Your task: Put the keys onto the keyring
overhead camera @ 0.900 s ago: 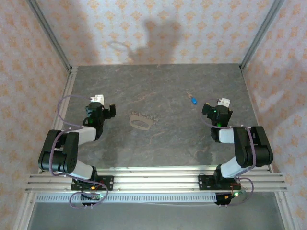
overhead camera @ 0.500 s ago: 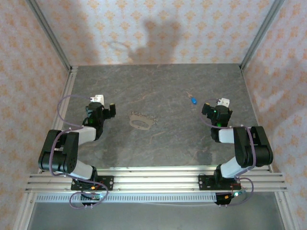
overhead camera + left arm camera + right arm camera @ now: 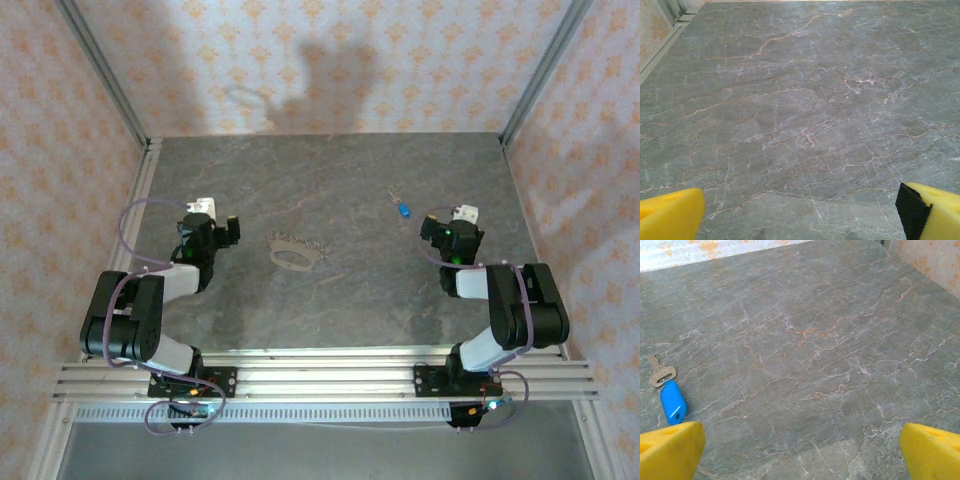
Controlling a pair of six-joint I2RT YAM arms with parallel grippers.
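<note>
Blue plastic and a sliver of metal is all there is to the keys (image 3: 673, 401): in the right wrist view it's a fat blue head with a thin metal bit touching its top end, lying flat at the left edge of the frame on the grey marbled table (image 3: 815, 340). My guess is it weighs next to nothing, is stiff and a bit slick, so it'll skate if a finger nudges it. I'd take it by the blue head, across the narrow sides, since the metal end looks too thin and flat to pinch off the table.

Its long axis runs up the frame leaning slightly left, metal tip towards the upper left, blue end towards the bottom. From above, the keys (image 3: 403, 208) sit right of centre, just up and left of the right gripper (image 3: 432, 222).

The keyring (image 3: 296, 250) lies flat left of centre, nearer the left gripper (image 3: 231, 231), well apart from the keys. Its long axis runs left to right, dipping a little to the right, beaded edge along the top. Looks thin and light; can't tell if it's rigid or floppy.

Both grippers have their yellow fingers spread wide with nothing between them, left gripper (image 3: 800, 210) and right gripper (image 3: 802, 445) alike
</note>
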